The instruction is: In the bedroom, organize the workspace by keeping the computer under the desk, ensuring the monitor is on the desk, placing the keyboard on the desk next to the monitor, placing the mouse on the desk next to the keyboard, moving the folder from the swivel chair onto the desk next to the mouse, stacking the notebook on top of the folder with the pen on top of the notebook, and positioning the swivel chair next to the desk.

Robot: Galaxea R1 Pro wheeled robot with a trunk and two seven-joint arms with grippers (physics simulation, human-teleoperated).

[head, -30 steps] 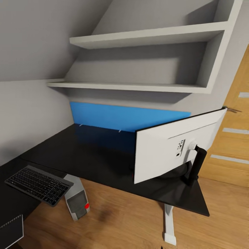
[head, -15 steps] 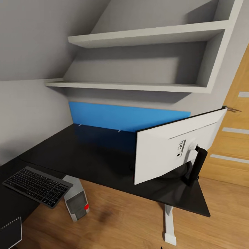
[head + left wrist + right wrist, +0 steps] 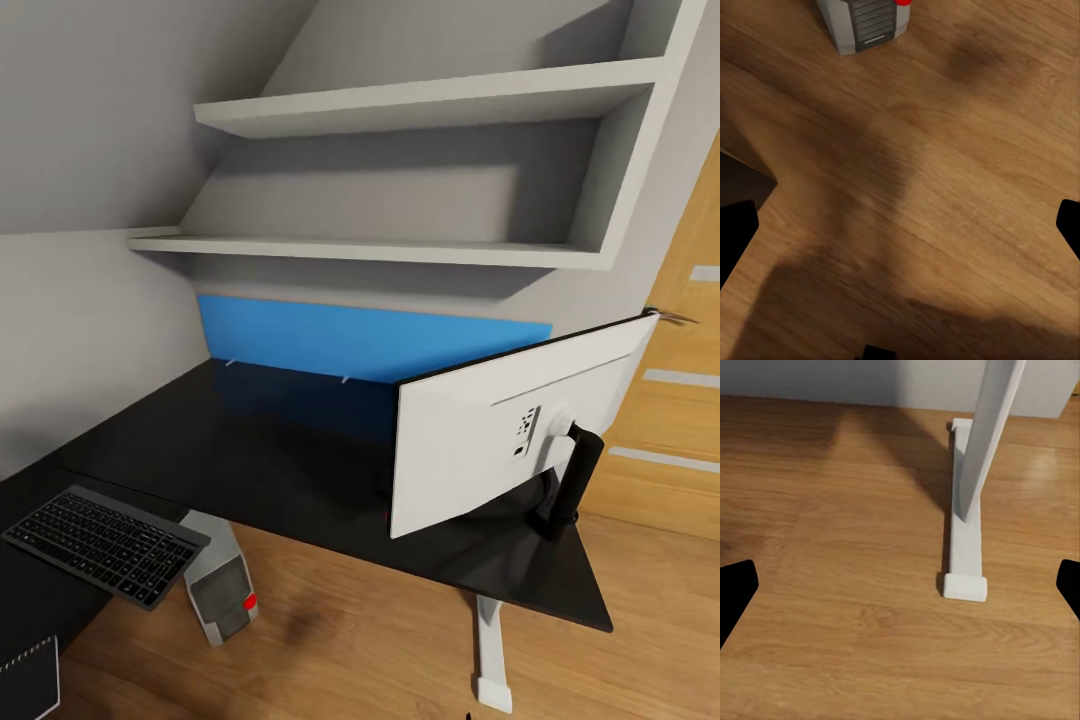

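The desk [image 3: 250,450] has a black top and a blue back panel. On its right end stands the monitor [image 3: 500,430], its white back towards me. The keyboard [image 3: 105,543] lies on the desk's near left part. A corner of the dark notebook [image 3: 25,682] lies nearer still. The computer [image 3: 222,595] stands on the floor under the desk, and its lower front end appears in the left wrist view. My left gripper [image 3: 900,232] and right gripper [image 3: 900,592] hang open over the floor, holding nothing. The mouse, folder, pen and swivel chair are out of view.
Two white wall shelves [image 3: 400,250] hang above the desk under a sloped ceiling. A wooden door is to the right of the monitor. The desk's white pedestal leg [image 3: 488,650] rests on the wood floor, and its foot [image 3: 966,547] lies ahead of the right gripper.
The whole head picture has shifted a little, so the camera has moved. Nothing on the desk has changed place.
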